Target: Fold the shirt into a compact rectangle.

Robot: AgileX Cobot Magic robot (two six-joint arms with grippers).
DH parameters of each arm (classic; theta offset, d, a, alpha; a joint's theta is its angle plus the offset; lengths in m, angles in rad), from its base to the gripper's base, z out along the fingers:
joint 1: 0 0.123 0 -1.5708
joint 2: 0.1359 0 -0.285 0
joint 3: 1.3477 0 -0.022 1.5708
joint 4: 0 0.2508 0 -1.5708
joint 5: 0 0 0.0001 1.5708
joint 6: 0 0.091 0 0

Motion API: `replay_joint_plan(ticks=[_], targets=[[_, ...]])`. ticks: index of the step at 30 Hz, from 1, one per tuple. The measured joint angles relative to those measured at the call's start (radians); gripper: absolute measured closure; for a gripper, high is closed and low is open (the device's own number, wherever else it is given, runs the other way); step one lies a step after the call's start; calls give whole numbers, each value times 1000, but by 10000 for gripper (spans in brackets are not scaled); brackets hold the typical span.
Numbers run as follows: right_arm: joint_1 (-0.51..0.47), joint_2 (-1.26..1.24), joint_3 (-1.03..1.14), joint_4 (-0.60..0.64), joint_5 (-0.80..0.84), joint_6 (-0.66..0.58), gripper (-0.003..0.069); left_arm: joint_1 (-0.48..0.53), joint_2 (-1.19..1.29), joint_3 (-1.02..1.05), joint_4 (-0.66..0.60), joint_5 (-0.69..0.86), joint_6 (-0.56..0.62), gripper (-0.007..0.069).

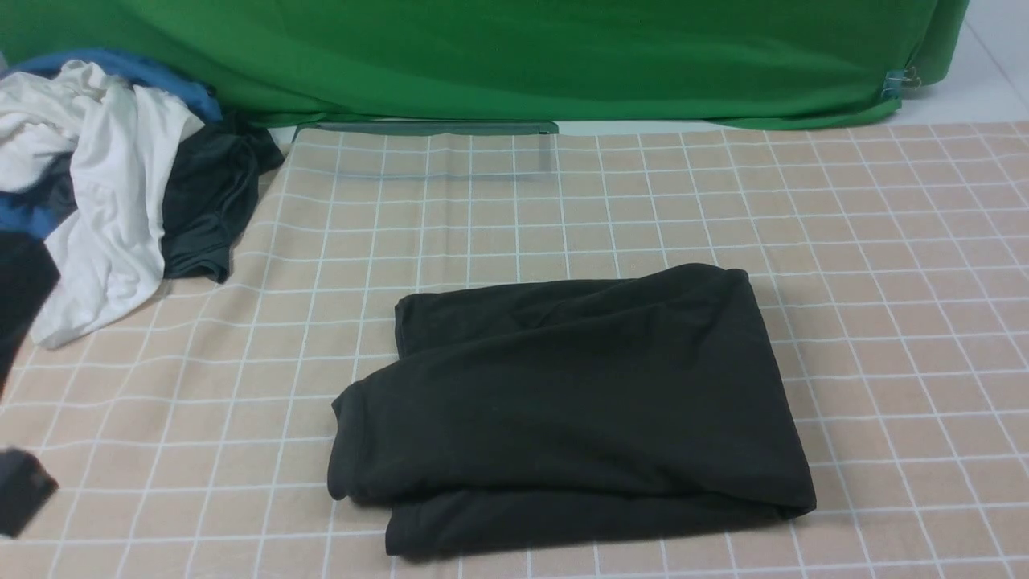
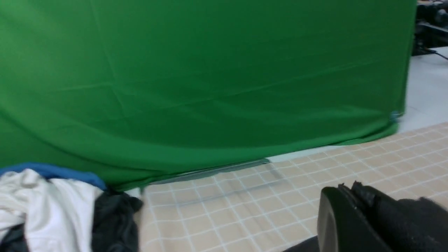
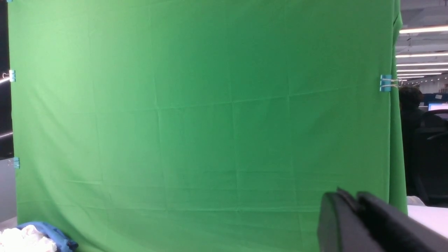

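Left gripper (image 1: 20, 490) edge-cropped, blurred; jaws perhaps closed.

We mostly see a big green backdrop (image 3: 203, 115), clipped at its edges. The right gripper (image 3: 353, 203) pokes in, jaws together, and white and blue clothes (image 3: 31, 238) sit low in one corner.

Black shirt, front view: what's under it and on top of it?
The shirt lies folded on the checked tablecloth, which shows all around it. Nothing sits on top, and no gripper touches it. The cloth directly beneath and the shirt's inner layers are covered, so unseen.
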Motion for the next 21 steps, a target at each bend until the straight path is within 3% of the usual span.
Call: replay_joint_plan(ticks=[6, 11, 21], targets=[[0, 0, 0, 0, 0, 0, 540, 156, -199, 271, 15, -49, -3, 606], [0, 0, 0, 0, 0, 0, 527, 244, -284, 379, -14, -49, -9, 606], [0, 0, 0, 0, 0, 0, 515, 265, -293, 388, -45, 49, -11, 606]])
